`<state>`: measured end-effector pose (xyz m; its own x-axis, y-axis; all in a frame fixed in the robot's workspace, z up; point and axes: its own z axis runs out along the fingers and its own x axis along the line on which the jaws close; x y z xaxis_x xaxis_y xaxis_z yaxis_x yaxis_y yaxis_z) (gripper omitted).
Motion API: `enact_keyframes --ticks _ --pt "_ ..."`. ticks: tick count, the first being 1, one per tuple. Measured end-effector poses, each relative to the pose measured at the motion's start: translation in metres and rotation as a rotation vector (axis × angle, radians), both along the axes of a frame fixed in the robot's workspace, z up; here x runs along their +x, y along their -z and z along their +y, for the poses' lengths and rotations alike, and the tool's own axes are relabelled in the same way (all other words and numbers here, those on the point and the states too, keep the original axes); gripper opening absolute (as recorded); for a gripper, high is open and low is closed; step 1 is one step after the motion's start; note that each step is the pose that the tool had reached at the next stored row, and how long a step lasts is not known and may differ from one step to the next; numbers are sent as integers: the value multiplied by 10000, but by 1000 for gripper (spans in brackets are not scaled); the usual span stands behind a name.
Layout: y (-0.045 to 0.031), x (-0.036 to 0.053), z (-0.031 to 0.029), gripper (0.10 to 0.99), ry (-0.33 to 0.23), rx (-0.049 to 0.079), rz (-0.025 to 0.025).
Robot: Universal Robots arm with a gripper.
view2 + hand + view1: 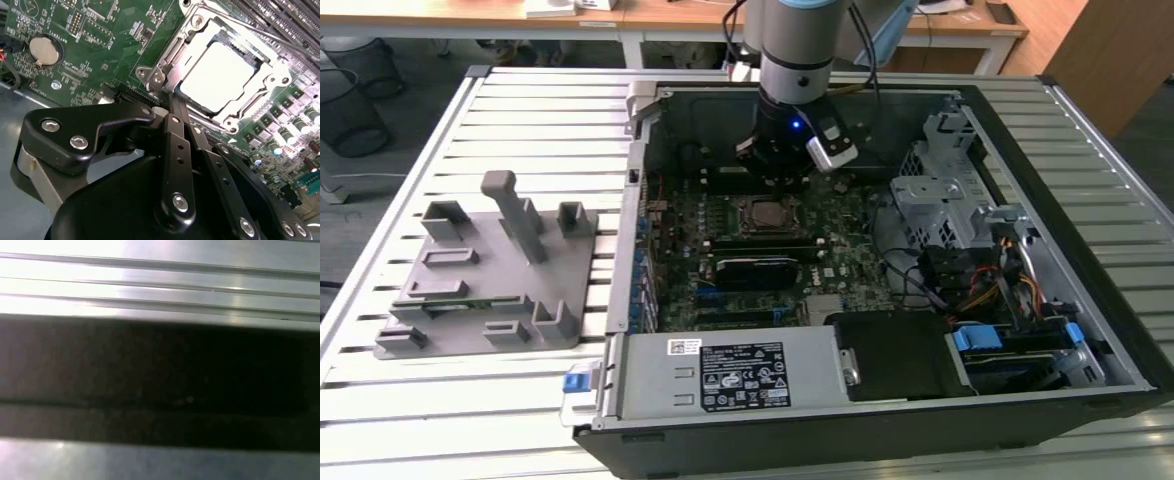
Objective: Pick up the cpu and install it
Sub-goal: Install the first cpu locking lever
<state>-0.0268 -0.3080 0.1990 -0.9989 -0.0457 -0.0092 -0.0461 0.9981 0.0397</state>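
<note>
Closed, empty gripper (172,102) is being held just beside the cpu (217,75), already seated in the motherboard (100,40) socket; careful clearance is being called for.

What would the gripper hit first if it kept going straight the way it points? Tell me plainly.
Most likely the cpu, already sitting in the socket frame on the motherboard. In the second wrist view the gripper aims at the frame's near edge, so that edge may come first; depth is unclear.

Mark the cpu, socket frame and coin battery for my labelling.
cpu (217,75), second wrist view, middle of its silver top.
socket frame (272,82), second wrist view, metal edge.
coin battery (44,51), second wrist view, its face.
</note>
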Motion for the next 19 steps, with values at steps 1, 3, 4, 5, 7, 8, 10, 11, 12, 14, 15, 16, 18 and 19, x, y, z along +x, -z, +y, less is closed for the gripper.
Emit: enact_keyframes --ticks 1,3,4,5,7,8,10,11,12,14,15,16,18,19 --pt "6 0 0 106 -1 -19 2" --pt "16 0 0 106 0 -43 7" --pt "21 0 1 106 0 -50 8" --pt "27 1 3 106 0 -48 8" --pt "34 1 9 106 1 -44 12" --pt "36 1 12 106 0 -47 16" --pt "41 2 16 106 0 -43 20" --pt "41 2 17 106 -1 -26 20" --pt "42 2 19 106 0 13 19" --pt "42 2 18 106 0 122 19" --pt "39 0 15 106 -1 181 23" --pt "37 -2 13 106 0 239 28" --pt "37 -1 14 106 0 362 30" --pt "42 0 17 106 1 437 24"
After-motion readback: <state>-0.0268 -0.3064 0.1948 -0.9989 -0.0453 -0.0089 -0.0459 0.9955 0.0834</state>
